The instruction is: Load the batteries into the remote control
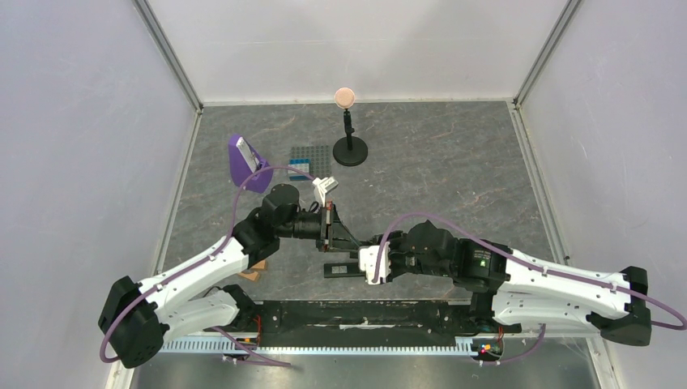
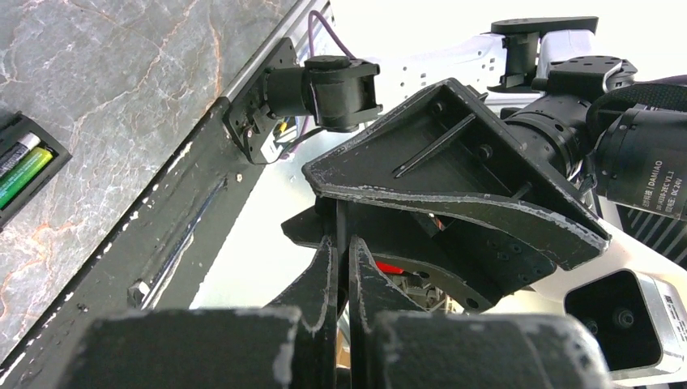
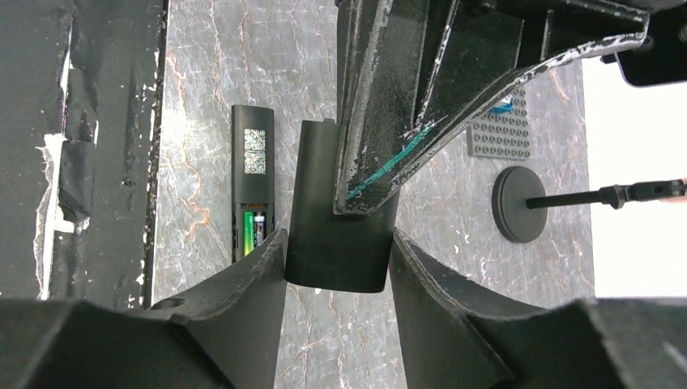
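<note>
The remote control (image 3: 253,174) lies back-up on the table, and both batteries (image 3: 253,231) sit in its open recess, one bright green. The same batteries (image 2: 20,170) show at the left edge of the left wrist view. A black battery cover (image 3: 336,219) hangs upright above the table. My left gripper (image 2: 342,243) is shut on its upper part, seen edge-on between the fingers. My right gripper (image 3: 338,239) has a finger against each side of the cover's lower end. From above, the left gripper (image 1: 328,223) and the right gripper (image 1: 344,245) meet just behind the remote control (image 1: 342,268).
A grey studded baseplate (image 1: 312,158) with a blue brick (image 1: 300,168) lies at the back. A black stand (image 1: 350,150) with a pink ball is beside it. A purple holder (image 1: 245,162) stands at the back left. Orange-tan blocks (image 1: 255,270) lie by the left arm.
</note>
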{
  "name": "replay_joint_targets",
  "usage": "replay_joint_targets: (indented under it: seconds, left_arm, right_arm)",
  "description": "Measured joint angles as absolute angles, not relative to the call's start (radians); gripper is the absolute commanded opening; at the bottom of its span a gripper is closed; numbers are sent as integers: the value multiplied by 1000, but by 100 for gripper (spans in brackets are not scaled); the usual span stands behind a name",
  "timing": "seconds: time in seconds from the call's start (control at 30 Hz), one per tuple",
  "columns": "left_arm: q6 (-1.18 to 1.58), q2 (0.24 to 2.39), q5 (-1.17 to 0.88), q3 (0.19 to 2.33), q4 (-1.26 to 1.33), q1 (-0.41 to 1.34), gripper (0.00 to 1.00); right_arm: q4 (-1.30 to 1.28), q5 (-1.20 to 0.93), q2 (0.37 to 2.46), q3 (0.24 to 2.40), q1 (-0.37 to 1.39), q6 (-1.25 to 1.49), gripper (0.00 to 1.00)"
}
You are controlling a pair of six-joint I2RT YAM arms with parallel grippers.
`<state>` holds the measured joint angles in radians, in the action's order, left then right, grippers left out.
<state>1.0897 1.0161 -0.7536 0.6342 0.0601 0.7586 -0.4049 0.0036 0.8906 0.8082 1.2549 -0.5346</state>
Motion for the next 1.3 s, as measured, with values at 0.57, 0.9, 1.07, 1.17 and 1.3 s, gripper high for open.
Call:
replay_joint_targets:
  seconds: [0.57,0.9,1.07,1.17,1.3]
  left_arm:
    - [1043,1006,-662,634,-39,740,58]
    - [1029,827,-347,524,-289,612,57]
    - [1058,808,-297,404,-291,556,57]
    - [1067,824,-290,367,-281,546,56]
    - [1075,845,-288,339,-254,539,56]
  right_arm:
    - [-438,84,919,803,1259,-501,27]
    - [-544,75,1037,709,1258,-529,25]
    - [-571,36,1179,738,1240,-561,23]
    - [-594,12,1274,776,1219,-580,23]
    - [-614,-16,1356,822,1186,-593,22]
